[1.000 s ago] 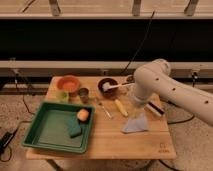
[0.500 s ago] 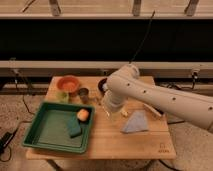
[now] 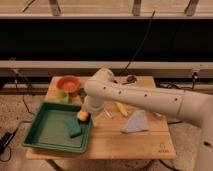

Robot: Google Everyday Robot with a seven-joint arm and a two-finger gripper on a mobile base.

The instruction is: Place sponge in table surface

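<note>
The teal-green sponge [image 3: 75, 128] lies inside the green tray [image 3: 47, 131], near its right wall. A round orange-yellow ball [image 3: 82, 115] sits just behind the sponge at the tray's right rim. My gripper [image 3: 89, 107] hangs at the end of the white arm [image 3: 145, 97], just above the ball and slightly behind and to the right of the sponge. It does not touch the sponge. The light wooden table surface [image 3: 125, 142] carries the tray on its left side and has a small dark logo [image 3: 163, 148] near the front right corner.
An orange bowl [image 3: 68, 84] and a small green cup [image 3: 62, 96] stand at the back left. A blue-grey cloth [image 3: 136, 121], a yellow oblong object [image 3: 121, 108] and a thin utensil [image 3: 107, 114] lie mid-table. A dark object [image 3: 131, 78] sits at the back edge.
The arm has swung left across the table, from above the cloth on the right to the tray's right rim. The sponge, ball and cloth have not moved.
</note>
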